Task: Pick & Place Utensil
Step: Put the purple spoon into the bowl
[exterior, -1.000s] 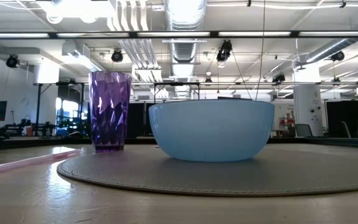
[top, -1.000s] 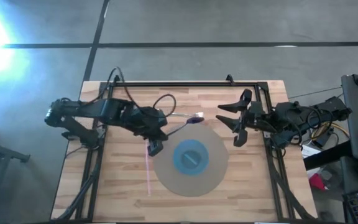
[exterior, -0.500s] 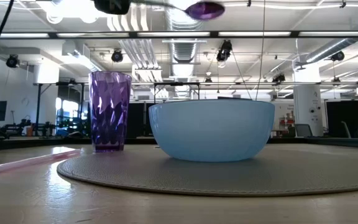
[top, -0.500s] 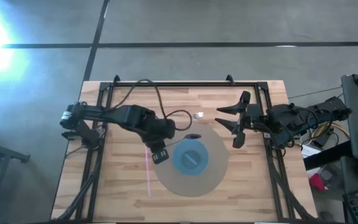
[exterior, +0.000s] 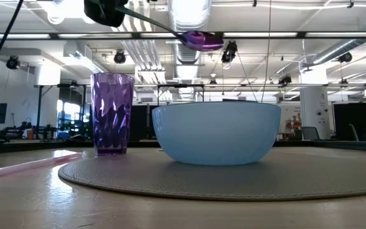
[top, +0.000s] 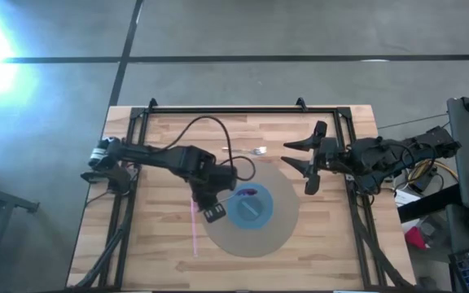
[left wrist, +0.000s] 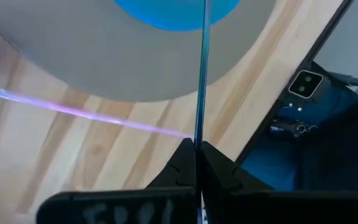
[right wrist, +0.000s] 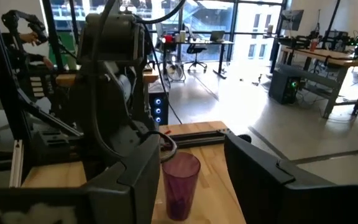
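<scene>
Holding a purple spoon (exterior: pixel 199 40) above the blue bowl (exterior: pixel 216 132), the left pincer (left wrist: pixel 197 155) is closed; the right pincer (top: pixel 309 157) waits partly open.

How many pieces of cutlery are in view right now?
2. A purple spoon is held by the left gripper, jaws shut, above the blue bowl; a small silvery piece, probably a fork, lies on bare wood beyond the mat. The arm could hide others.
</scene>
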